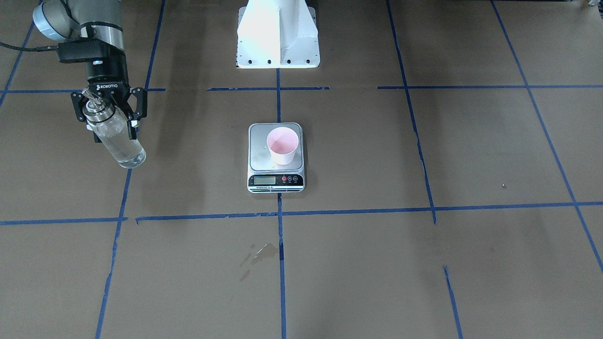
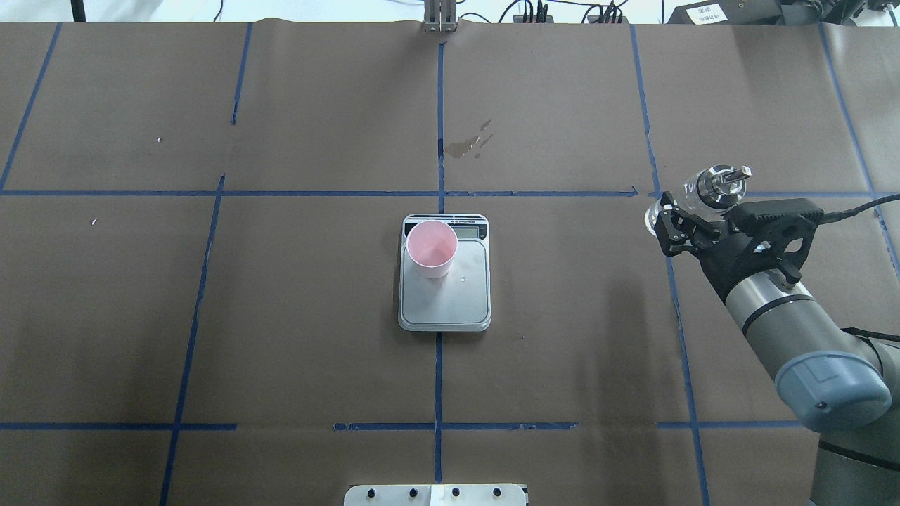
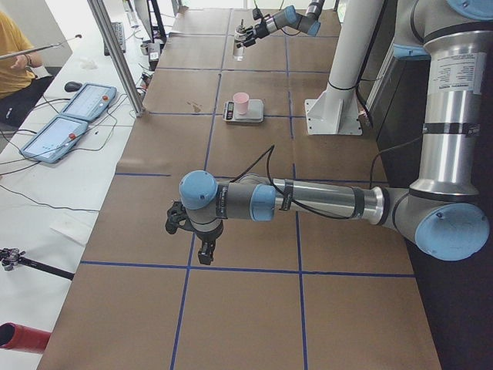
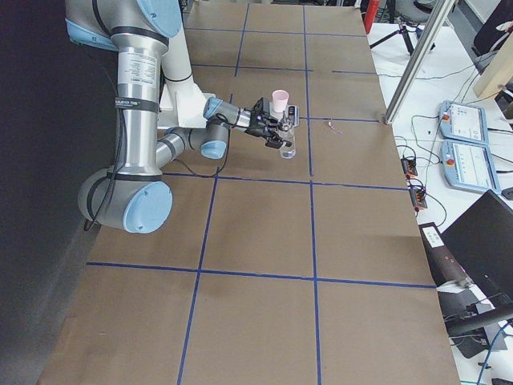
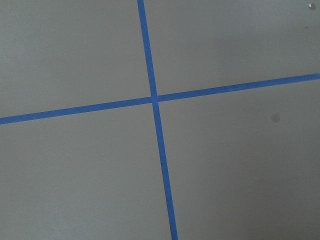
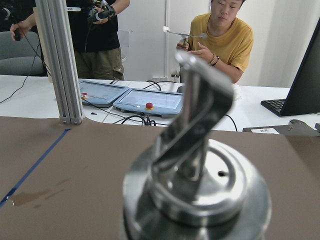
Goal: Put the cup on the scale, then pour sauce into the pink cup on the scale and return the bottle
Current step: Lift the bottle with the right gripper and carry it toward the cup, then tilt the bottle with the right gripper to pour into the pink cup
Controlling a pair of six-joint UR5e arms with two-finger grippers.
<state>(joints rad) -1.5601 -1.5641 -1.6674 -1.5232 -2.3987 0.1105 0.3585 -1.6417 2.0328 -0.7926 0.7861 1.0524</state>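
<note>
cup (image 2: 432,247) sits on the scale (image 2: 457,302), centre frame. right gripper (image 1: 113,123) clamps the bottle (image 1: 126,151), roughly upright, upper left in the front view, well apart from the cup. pouring or returning, hard to call; a pour means carrying it over the cup, then tipping. left gripper (image 3: 196,235): spread.

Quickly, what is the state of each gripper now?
Left gripper: open, it shows only in a side view.
Right gripper: closed, holding the glass bottle.

Pink cup (image 1: 282,147), steel-grey scale (image 1: 259,151), clear bottle (image 1: 118,141), brown table (image 1: 471,141), blue tape lines (image 1: 353,211)
</note>
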